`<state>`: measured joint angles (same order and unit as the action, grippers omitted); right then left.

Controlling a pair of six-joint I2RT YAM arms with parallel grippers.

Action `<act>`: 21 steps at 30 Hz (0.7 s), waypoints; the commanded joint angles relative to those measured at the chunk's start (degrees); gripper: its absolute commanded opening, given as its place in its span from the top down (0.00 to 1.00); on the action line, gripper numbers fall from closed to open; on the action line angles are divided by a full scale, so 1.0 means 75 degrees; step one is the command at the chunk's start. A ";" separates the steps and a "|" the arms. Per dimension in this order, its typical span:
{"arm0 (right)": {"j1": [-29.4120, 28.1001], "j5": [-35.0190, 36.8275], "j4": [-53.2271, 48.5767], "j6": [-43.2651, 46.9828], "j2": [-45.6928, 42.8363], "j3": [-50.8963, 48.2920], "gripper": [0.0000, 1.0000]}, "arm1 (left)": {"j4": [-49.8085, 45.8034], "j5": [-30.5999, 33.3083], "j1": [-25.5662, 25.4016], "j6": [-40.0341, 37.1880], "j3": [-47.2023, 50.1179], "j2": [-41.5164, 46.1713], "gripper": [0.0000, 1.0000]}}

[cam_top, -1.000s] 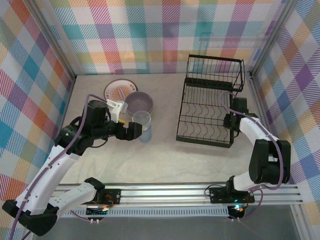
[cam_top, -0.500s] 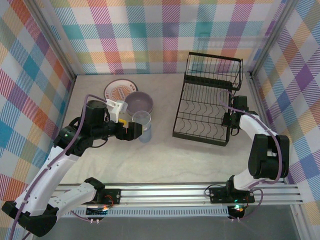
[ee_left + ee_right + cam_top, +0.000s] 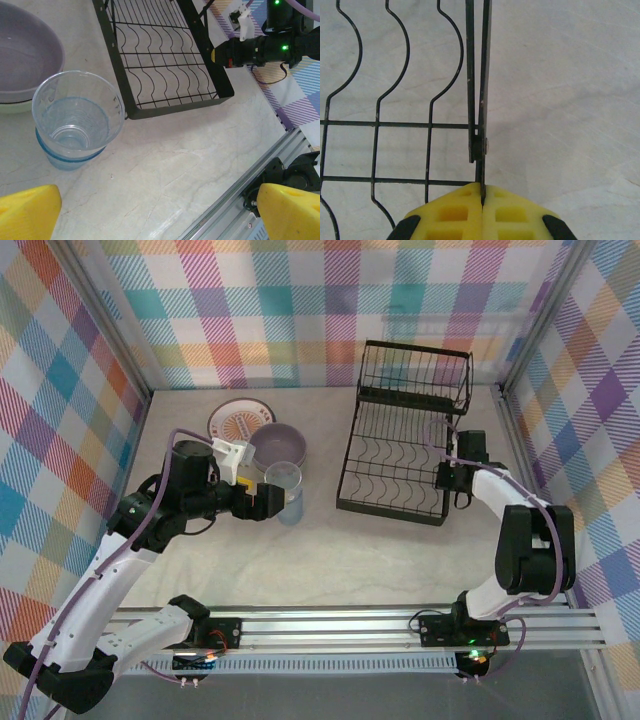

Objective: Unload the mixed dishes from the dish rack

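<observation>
The black wire dish rack (image 3: 388, 508) stands slightly turned at the right of the table, with nothing in it. My right gripper (image 3: 447, 480) is shut on its right frame bar; in the right wrist view the yellow pads (image 3: 455, 212) pinch the bar of the dish rack (image 3: 485, 75). My left gripper (image 3: 268, 502) stays open beside the clear bluish tumbler (image 3: 285, 490). The tumbler (image 3: 75, 117) sits upright ahead of the open left gripper (image 3: 160, 215), apart from it. A lavender bowl (image 3: 277, 445) is nested in a pale green bowl (image 3: 15, 106). The sunburst plate (image 3: 238, 420) lies behind.
An aluminium rail (image 3: 400, 625) runs along the near table edge. Plaid walls close in the back and both sides. The right arm (image 3: 260, 47) reaches the rack's right side. Bare table lies between tumbler and rack.
My right gripper has shut on the rack's right bar. The rack has slid left and turned a little. The left arm and the dishes have not moved.
</observation>
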<state>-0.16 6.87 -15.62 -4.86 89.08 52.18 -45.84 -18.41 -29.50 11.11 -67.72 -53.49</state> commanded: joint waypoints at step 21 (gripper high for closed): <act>-0.1076 -0.1529 0.0908 0.1250 0.0263 0.0381 1.00 | 0.0312 0.0049 -0.0016 0.0088 0.0053 0.0120 0.00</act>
<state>-6.39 1.85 -11.84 -0.08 91.07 53.10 -44.80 -18.37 -29.50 11.11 -67.72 -53.49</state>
